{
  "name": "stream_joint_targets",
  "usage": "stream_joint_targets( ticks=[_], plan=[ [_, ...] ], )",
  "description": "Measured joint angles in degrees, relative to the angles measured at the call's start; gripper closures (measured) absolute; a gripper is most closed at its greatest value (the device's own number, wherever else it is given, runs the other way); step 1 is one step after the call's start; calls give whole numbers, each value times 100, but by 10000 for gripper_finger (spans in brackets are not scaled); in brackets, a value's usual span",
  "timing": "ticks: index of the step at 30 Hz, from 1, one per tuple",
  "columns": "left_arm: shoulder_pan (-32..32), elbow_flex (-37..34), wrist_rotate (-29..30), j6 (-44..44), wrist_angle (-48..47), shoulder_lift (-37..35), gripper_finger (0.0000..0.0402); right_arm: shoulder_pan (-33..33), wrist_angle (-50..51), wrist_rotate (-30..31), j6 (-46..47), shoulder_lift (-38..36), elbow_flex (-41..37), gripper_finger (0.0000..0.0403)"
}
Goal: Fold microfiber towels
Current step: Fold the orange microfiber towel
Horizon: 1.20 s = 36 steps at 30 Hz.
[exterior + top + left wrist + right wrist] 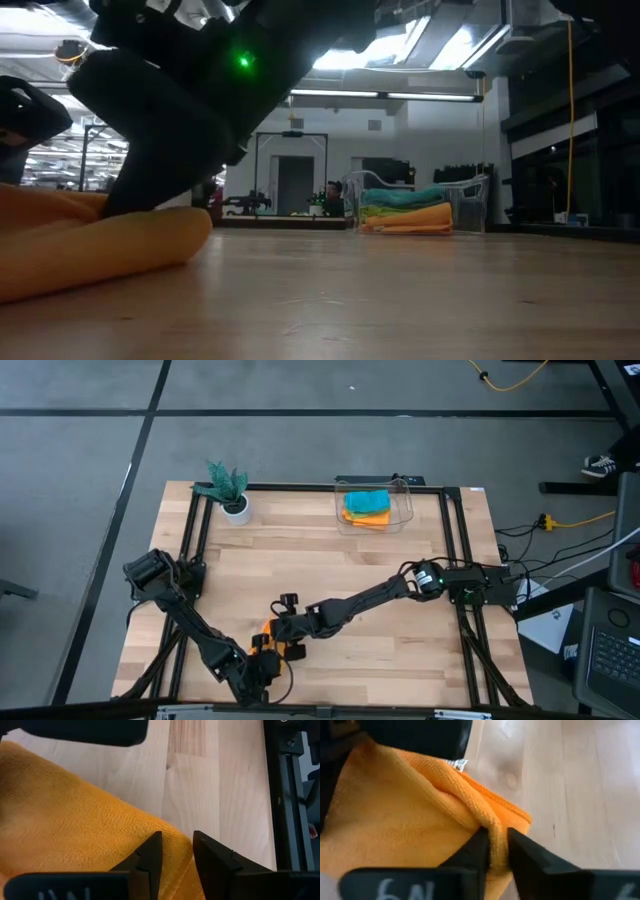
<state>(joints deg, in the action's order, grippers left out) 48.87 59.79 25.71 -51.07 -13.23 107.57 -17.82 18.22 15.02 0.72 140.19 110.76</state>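
One orange microfiber towel [294, 650] lies bunched on the wooden table near its front edge, between my two grippers. It also shows in the low view [110, 245], the left wrist view [75, 835] and the right wrist view [395, 820]. My left gripper [262, 660] is part open around it at the near side. My right gripper [281, 632] is shut on it from the far side. The other towels, teal-blue, orange and lime green, lie stacked in the clear bin [375, 508] at the far edge. My left gripper has the orange towel's edge near a corner [181, 842] between its two fingers. The towel's body lies spread on the table ahead of the fingers. One layer or several, I cannot tell. My right gripper pinches a raised fold of the orange towel [495, 832] between its two fingers, close to the hemmed edge with the small white label [459, 765]. Several layers are gathered in the fold. The rest of the towel lies slack on the table.
A small green plant in a white pot [230, 495] stands at the far left. The clear bin also shows in the low view [415, 205]. Black frame rails [195, 550] run along the table's left and right sides. Bare wood [400, 650] lies to the right of the towel.
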Motion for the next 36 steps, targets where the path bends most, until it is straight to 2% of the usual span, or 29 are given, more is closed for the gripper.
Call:
stream_joint_targets(
  ticks=[5,11,15,19,22,25,29,31,35,36],
  plan=[
    [1,0,-13,-1,43,0,301,7,36,43,-147,-138,0,264],
    [1,0,-13,11,44,-17,301,4,288,485,-236,-590,2,204],
    [1,0,29,47,38,-163,301,4,743,743,-77,-1112,9,192],
    [-19,0,36,264,-44,-555,301,-24,1480,668,263,-1555,11,190],
    [-21,2,60,322,-467,-1046,301,-101,1962,603,620,-1759,11,190],
    [3,2,55,96,-1350,-1588,301,-221,1998,555,928,-1749,-85,190],
    [105,2,186,-234,-2619,-2226,301,-366,642,-27,1257,-1523,-645,189],
    [146,2,394,-235,-2923,-2465,301,-433,-617,-314,1253,-1289,-1002,189],
    [189,2,928,-39,-3049,-2691,301,-544,-2978,-169,1038,-623,-1352,189],
    [189,2,966,34,-3041,-2697,301,-558,-3231,-34,924,-465,-1330,189]
  ],
)
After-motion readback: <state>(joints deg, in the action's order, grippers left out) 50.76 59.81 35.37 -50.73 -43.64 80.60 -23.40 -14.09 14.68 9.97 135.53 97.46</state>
